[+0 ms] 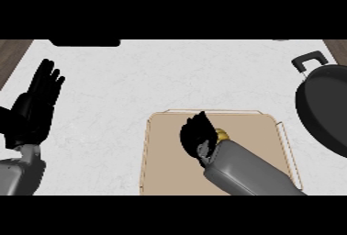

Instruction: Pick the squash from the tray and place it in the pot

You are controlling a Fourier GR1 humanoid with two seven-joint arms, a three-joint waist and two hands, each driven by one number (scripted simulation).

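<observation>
We see the counter point(136, 82) white with faint grey veining; brown wood grain point(13, 50) shows at its far corners; a slab point(85, 42) at its far edge is plain black; the tray point(163, 156) is tan with a paler rim; the pot point(325, 105) is black all over; the squash point(221, 134) shows yellow; the left hand point(37, 101) and the right hand point(196, 135) are black, their forearms point(247, 172) grey.

Left hand point(35, 105): open, fingers straight and pointing up-view, resting near the left edge. Left forearm point(19, 176): grey, roughly upright in the lower-left corner. Right forearm point(247, 172): enters from the lower edge, right of centre, angled up and left. Right hand point(196, 135): at mid-view, palm turned down; grip state not discernible.
</observation>
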